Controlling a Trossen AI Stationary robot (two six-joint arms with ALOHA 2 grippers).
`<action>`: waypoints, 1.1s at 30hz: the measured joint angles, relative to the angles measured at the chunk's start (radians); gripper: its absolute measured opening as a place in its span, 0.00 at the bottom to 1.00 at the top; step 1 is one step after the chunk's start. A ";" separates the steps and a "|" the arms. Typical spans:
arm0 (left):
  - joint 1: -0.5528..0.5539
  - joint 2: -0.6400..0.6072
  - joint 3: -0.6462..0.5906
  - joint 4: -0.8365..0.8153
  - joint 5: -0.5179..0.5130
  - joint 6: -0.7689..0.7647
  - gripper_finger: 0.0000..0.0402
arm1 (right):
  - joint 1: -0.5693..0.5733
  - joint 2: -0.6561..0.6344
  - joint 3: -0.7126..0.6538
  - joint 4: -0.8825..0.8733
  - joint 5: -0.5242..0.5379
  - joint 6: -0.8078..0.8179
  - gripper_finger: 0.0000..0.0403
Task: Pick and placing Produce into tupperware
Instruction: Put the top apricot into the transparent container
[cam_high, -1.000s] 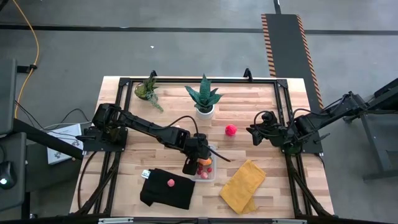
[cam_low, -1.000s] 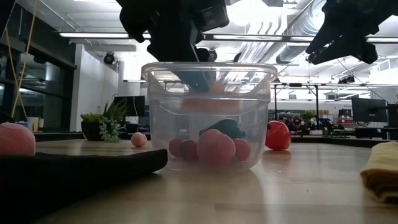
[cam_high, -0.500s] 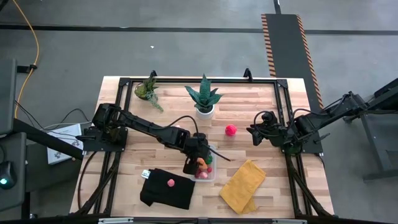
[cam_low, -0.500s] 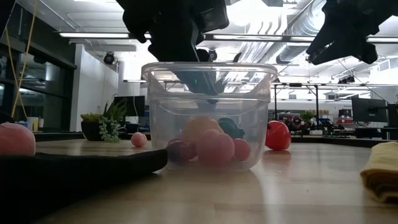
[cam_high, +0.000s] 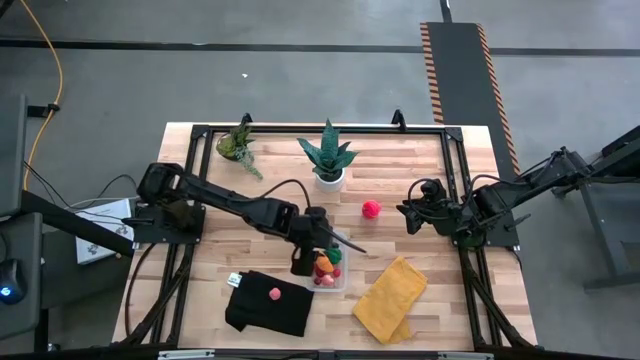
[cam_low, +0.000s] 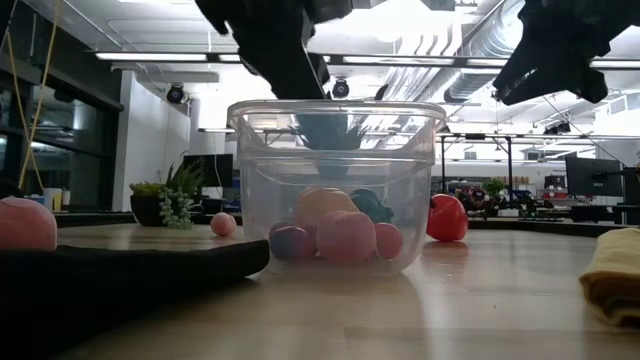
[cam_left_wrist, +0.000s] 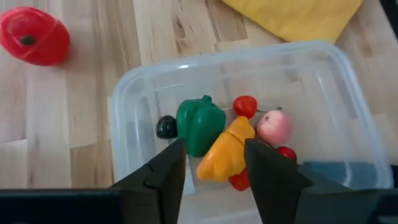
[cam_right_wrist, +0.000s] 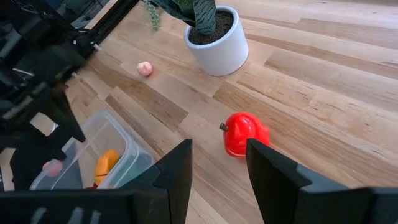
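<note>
Nearest the front edge of the worktop, a black cloth is spread with a small pink toy fruit on it, and a yellow cloth is laid to its right. Between the two cloths the tupperware is set, clear-walled and uncovered. Inside it an orange piece, a green pepper, a pink peach, small red pieces and a dark one are gathered. The left gripper is held over the container's left end; its jaws are seen parted and empty, with the produce below them. Farther back, a red toy tomato is left loose on the wood, and a small pink piece is seen near the white-potted plant. A second green plant is placed at the far left. The right gripper is held at the right side, well apart from the container, its jaws partly open and empty.
</note>
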 joint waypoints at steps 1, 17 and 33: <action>0.000 -0.009 0.000 -0.007 0.000 -0.003 0.36 | 0.000 0.000 0.000 -0.001 0.000 0.000 0.35; 0.000 -0.145 0.000 -0.269 -0.116 -0.096 0.20 | 0.000 0.000 0.000 -0.002 0.006 -0.004 0.35; 0.197 -0.451 -0.031 -0.430 -0.184 -0.154 0.12 | 0.000 0.000 0.000 -0.003 0.006 -0.011 0.35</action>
